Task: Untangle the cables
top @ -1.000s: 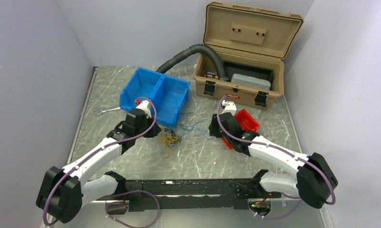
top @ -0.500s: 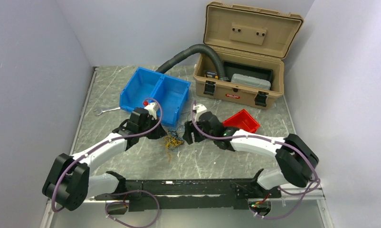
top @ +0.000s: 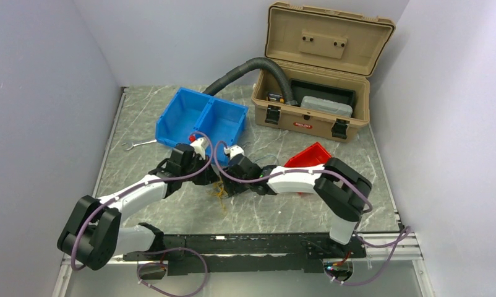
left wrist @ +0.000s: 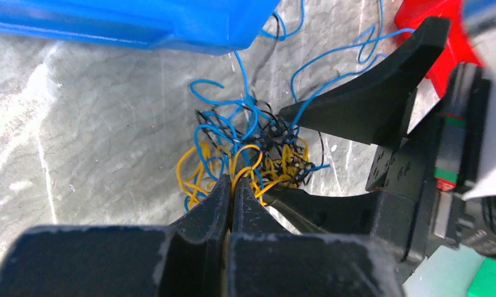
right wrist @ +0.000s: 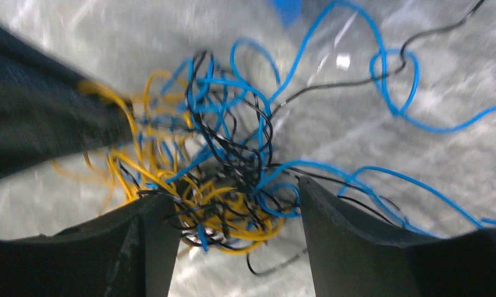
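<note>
The cables (left wrist: 252, 151) are a tangle of thin yellow, blue and black wires lying on the marble table in front of the blue bin; the tangle also shows in the right wrist view (right wrist: 227, 179) and, mostly covered by the grippers, in the top view (top: 221, 187). My left gripper (left wrist: 232, 185) is shut on yellow wires at the near edge of the tangle. My right gripper (right wrist: 233, 204) is open, its fingers (right wrist: 153, 216) standing on either side of the tangle. The two grippers meet over the wires in the top view, left gripper (top: 203, 175) beside right gripper (top: 228, 179).
A blue two-compartment bin (top: 202, 122) stands just behind the tangle. A small red bin (top: 310, 154) lies to the right. An open tan toolbox (top: 313, 93) with a black corrugated hose (top: 245, 68) is at the back. A wrench (top: 137, 144) lies at the left.
My right arm has swung left from beside the red bin to the tangle. My left gripper has shifted slightly right toward the wires.
</note>
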Controlling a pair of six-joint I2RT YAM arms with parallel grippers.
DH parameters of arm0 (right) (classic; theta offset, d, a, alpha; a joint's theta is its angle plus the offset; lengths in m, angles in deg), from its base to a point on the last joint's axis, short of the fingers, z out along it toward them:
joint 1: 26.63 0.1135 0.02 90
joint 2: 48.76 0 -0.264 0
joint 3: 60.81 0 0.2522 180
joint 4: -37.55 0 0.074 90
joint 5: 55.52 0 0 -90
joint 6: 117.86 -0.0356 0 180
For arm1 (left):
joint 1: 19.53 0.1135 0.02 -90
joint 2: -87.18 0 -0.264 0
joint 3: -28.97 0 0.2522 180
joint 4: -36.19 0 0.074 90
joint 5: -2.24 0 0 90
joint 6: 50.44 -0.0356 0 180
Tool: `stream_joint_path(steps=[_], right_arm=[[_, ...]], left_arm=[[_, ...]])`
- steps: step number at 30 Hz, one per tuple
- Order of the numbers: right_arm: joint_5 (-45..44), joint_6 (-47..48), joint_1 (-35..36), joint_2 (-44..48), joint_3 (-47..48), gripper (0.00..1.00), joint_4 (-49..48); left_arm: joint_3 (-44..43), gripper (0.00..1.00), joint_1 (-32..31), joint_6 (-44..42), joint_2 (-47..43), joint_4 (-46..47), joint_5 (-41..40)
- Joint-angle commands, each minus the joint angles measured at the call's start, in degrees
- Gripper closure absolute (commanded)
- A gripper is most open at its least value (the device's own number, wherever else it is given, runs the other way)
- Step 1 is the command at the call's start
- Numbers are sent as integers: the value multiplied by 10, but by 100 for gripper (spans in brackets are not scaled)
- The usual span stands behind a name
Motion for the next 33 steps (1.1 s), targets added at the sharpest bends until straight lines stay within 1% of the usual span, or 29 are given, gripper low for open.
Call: stream_joint_path(steps=[1,3,5,8,10,13,16,18,20,22,25,26,27,29,30,31,32,33], right_arm=[[-167,-69,10,-69,68,34,144],[-233,-115,4,-89,96,35,213],[-266,-158,-7,-78,84,37,242],[-266,-204,-43,-25,23,41,229],[-261,-228,-74,13,-14,43,226],[-268,-236,-113,67,-48,44,238],[-301,-238,-134,118,-56,43,265],[-306,-223,-142,140,-56,43,270],[-301,-207,-147,155,-51,43,270],[-280,-179,-147,170,-50,44,250],[-235,-139,-147,196,-59,44,210],[-215,-122,-146,208,-66,44,181],[-186,-101,-145,223,-75,42,154],[-90,-36,-139,253,-97,40,80],[-48,-13,-130,266,-102,38,54],[-30,3,-116,277,-105,36,38],[-30,12,-100,283,-102,31,31],[-32,22,-87,284,-95,29,30]], left_arm=[[2,100,-1,4,-1,16,7],[-10,100,4,-5,-23,-41,-44],[-10,100,16,-9,-59,-79,-96],[-4,100,46,12,-117,-127,-158],[8,100,65,33,-150,-140,-176],[24,100,91,55,-187,-155,-185],[28,100,108,76,-224,-187,-236],[28,100,116,83,-243,-200,-258],[30,100,118,75,-267,-193,-252],[37,100,118,59,-273,-165,-206],[43,100,117,39,-256,-125,-121],[46,100,117,33,-250,-110,-94],[52,100,116,25,-246,-88,-63],[67,100,104,20,-248,-49,-22],[71,100,93,19,-249,-38,-18],[70,98,80,18,-248,-35,-23],[67,95,60,16,-245,-37,-34],[63,91,44,12,-239,-39,-40]])
